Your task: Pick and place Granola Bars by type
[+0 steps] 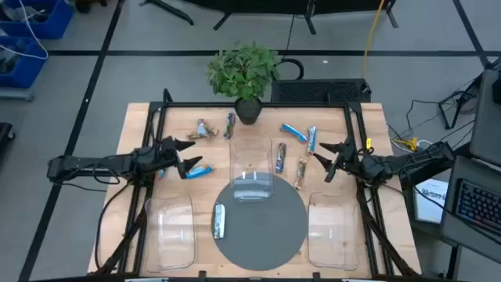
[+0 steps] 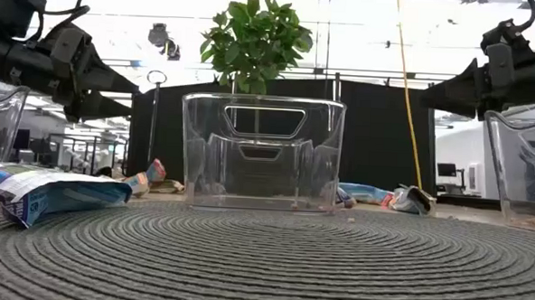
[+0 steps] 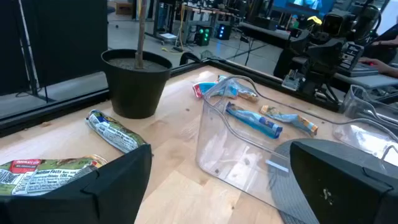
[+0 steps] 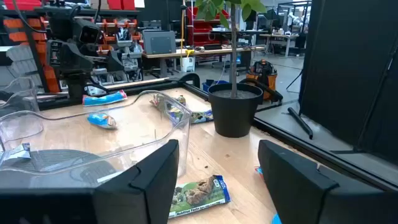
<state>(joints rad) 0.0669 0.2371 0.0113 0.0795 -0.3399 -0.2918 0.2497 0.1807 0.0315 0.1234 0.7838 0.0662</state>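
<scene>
Hovering wide open and empty, left gripper (image 1: 185,154) above a blue bar (image 1: 196,170) (slippery wrapper); right gripper (image 1: 333,158) likewise empty, could nudge it aside.

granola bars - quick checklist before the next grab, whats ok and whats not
1. Left gripper open and empty: ok, nothing between its jaws in its wrist view.
2. Right gripper open and empty: ok, nothing held.
3. Bar in reach of the left gripper: ok, a blue bar lies on the table beside it.
4. Trays free to receive: ok, the left tray and the right tray look empty; so does the middle tray.
5. Sorting done: not ok, bars still lie loose near the plant pot, and one bar rests on the round grey mat.
</scene>
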